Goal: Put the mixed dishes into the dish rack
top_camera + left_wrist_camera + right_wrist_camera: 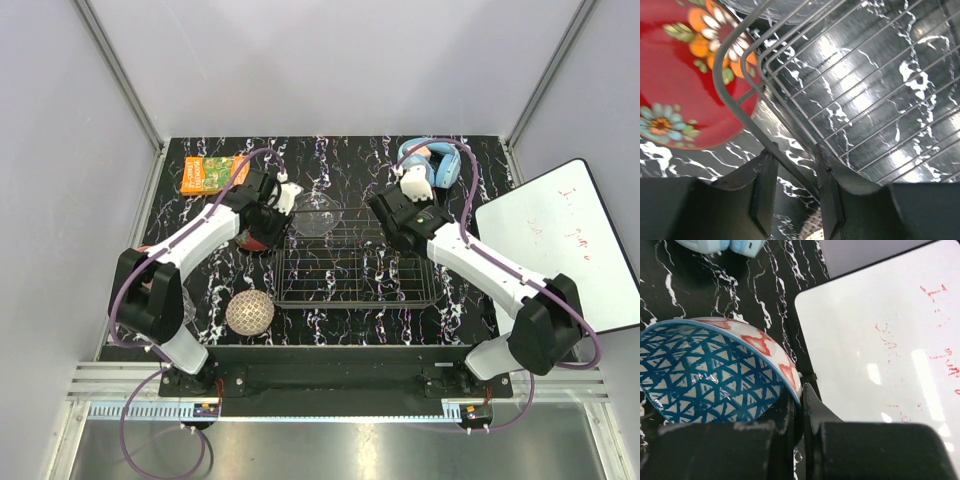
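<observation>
I'm reading the step in hand as bringing the blue bowl [715,375] over to the rack [350,270]. In the overhead view the bowl is hanging outside the wires at the rack's one o'clock, near the headphones [432,160]. To do it well, I'm planning to swing toward seven o'clock until the bowl is over open grid. I'd come down low before letting go, and I'm steering wide of the glass bowl [318,218] sitting at the rack's eleven o'clock edge.

The right claw [801,400] is pinching almost fully closed on the bowl's thin wall, one finger inside the rim and one outside. The whiteboard [880,340] is lying off toward two o'clock in its wrist view.

The left claw [794,162] is standing partly open at the rack's ten o'clock corner, with the rim wire running up between its fingers. I'm seeing a gap on both sides, so I'm judging it is gripping nothing, though I cannot tell whether a finger is brushing the wire. The red plate [670,75] is lying just past that corner, toward nine o'clock.
</observation>
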Controlling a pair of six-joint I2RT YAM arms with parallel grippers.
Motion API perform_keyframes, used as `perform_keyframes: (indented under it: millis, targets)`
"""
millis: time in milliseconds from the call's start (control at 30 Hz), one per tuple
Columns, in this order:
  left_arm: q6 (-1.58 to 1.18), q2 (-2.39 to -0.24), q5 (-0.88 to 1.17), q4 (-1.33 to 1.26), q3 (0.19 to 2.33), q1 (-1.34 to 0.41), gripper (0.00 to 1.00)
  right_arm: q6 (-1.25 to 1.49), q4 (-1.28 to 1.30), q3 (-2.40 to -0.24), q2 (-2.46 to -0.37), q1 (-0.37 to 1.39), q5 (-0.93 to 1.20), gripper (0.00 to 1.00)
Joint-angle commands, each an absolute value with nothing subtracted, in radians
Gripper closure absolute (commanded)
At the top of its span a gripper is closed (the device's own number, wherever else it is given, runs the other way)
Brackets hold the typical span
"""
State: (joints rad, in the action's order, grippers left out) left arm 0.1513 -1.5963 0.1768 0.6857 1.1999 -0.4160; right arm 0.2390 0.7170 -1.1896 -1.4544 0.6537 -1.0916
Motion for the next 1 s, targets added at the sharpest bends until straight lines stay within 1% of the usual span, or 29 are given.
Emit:
perform_keyframes:
  millis: [0,67,100,133,233,267,300,400,633,700,767,800,833,867,967]
  targets:
    - [0.198,-1.621,0.127,0.64,1.296,-0.422,0.62,0.35,0.808,-1.198,-1.456,0.658,-1.163,1.0]
    - [0.187,-1.629,0.129,0.641,1.307,-0.423,0.58,0.377,0.856,-1.207,-1.48,0.661,-1.149,1.0]
    - [0.186,-1.629,0.133,0.641,1.307,-0.423,0.55,0.379,0.865,-1.209,-1.488,0.664,-1.146,1.0]
    - [0.178,-1.625,0.136,0.641,1.305,-0.425,0.45,0.38,0.873,-1.21,-1.496,0.666,-1.14,1.0]
    - [0.169,-1.602,0.138,0.643,1.287,-0.434,0.34,0.39,0.899,-1.226,-1.535,0.67,-1.117,1.0]
    - [0.169,-1.594,0.14,0.641,1.273,-0.436,0.28,0.4,0.91,-1.235,-1.563,0.67,-1.105,1.0]
    - [0.167,-1.586,0.138,0.641,1.266,-0.437,0.26,0.411,0.925,-1.242,-1.578,0.672,-1.1,1.0]
    - [0.167,-1.559,0.138,0.641,1.243,-0.442,0.22,0.436,0.965,-1.258,-1.631,0.684,-1.085,1.0]
    - [0.178,-1.519,0.138,0.641,1.218,-0.442,0.22,0.508,1.057,-1.301,-1.715,0.71,-1.068,1.0]
    - [0.176,-1.517,0.137,0.638,1.215,-0.445,0.22,0.512,1.063,-1.31,-1.724,0.718,-1.065,0.91]
    - [0.176,-1.516,0.137,0.637,1.212,-0.445,0.22,0.517,1.066,-1.324,-1.733,0.732,-1.057,0.74]
    - [0.178,-1.516,0.135,0.635,1.212,-0.446,0.22,0.52,1.066,-1.328,-1.735,0.738,-1.058,0.64]
    - [0.181,-1.514,0.132,0.637,1.21,-0.446,0.22,0.52,1.071,-1.339,-1.739,0.745,-1.057,0.44]
    - [0.181,-1.511,0.13,0.637,1.21,-0.446,0.22,0.525,1.072,-1.344,-1.743,0.75,-1.057,0.38]
    - [0.195,-1.491,0.112,0.637,1.206,-0.446,0.22,0.529,1.086,-1.368,-1.746,0.758,-1.054,0.32]
